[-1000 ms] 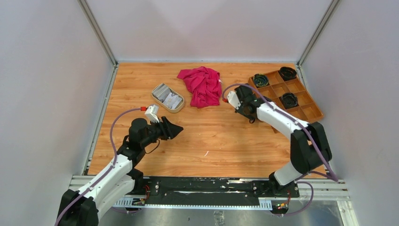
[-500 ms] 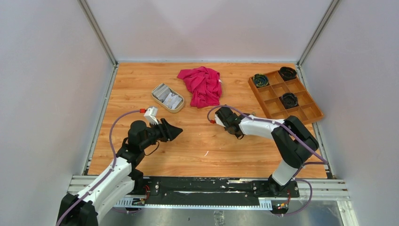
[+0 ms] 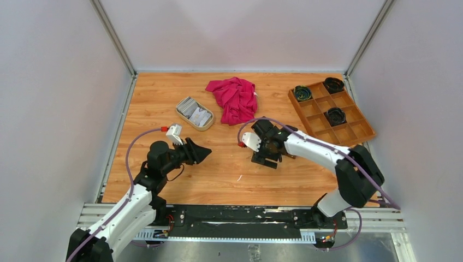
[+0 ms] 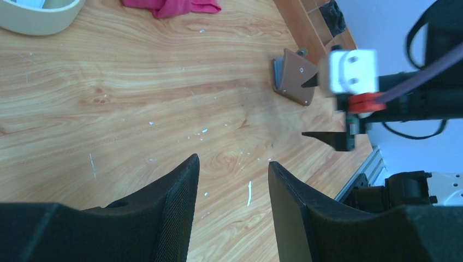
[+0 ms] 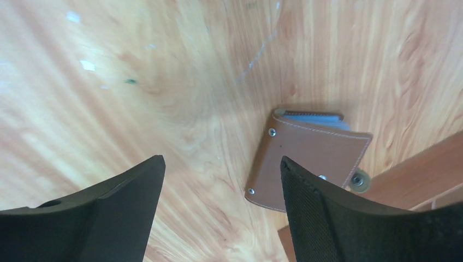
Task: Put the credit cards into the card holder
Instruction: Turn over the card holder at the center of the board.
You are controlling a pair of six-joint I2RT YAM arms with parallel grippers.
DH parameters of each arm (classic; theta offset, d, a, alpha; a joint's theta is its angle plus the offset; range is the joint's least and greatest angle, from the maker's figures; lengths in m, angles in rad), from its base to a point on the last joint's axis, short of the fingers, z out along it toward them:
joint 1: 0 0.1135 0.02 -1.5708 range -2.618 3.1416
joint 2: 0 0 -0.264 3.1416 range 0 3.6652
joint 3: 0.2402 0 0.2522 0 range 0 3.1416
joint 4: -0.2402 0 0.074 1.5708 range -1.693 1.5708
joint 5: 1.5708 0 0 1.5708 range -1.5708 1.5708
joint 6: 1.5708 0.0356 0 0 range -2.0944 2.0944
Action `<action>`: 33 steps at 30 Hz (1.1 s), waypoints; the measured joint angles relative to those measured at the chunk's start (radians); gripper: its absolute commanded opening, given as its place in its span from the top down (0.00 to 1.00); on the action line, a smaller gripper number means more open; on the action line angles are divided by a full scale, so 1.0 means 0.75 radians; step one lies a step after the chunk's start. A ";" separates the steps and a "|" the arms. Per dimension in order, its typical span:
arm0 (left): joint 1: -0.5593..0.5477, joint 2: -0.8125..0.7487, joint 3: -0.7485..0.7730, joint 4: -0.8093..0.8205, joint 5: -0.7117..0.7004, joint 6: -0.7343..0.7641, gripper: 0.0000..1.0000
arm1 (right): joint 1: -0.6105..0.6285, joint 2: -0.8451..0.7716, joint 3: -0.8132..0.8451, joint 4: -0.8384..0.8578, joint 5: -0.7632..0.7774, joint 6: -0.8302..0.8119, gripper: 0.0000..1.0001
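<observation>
Since a second ago the right gripper (image 5: 221, 164) has swung in from the wooden tray (image 3: 316, 107) and popped wide open, holding nothing. Now the card holder (image 5: 308, 161) sits just beside the tray's near corner, off toward one finger rather than in the gap. Meanwhile the left gripper (image 4: 232, 164), half open and empty, is well away from the tray, so the right is nearer.

Table top (image 4: 136, 82): light wood-grain board, smooth with a soft sheen, flecked with small white scuffs.
Brown folding card holder (image 5: 306, 158): smooth leather with pale stitching along the edges, small shiny metal studs and a blue lining.
Crumpled pink-red cloth (image 3: 236, 99): soft matt fabric.
Beige oval dish (image 4: 38, 22): smooth, matt wall.
Brown compartment tray (image 3: 345, 132): matt wood.
Left gripper fingers (image 4: 174, 218): black matt plastic, with a fine mesh texture on the inner faces.
Right gripper fingers (image 5: 322, 218): the same black matt plastic and mesh texture.
</observation>
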 measured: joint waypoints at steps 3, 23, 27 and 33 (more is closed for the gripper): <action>0.000 -0.025 0.000 0.001 0.001 0.001 0.46 | -0.036 -0.099 0.073 -0.065 -0.178 -0.028 0.14; 0.001 -0.205 0.043 -0.018 -0.068 0.032 0.00 | -0.967 -0.238 0.222 -0.208 -1.317 -0.258 0.08; 0.001 -0.205 0.043 -0.021 -0.061 0.033 0.00 | -1.037 -0.164 0.222 -0.253 -1.365 -0.297 0.09; 0.001 -0.206 0.043 -0.021 -0.036 0.045 0.00 | -1.073 -0.167 0.222 -0.268 -1.415 -0.347 0.07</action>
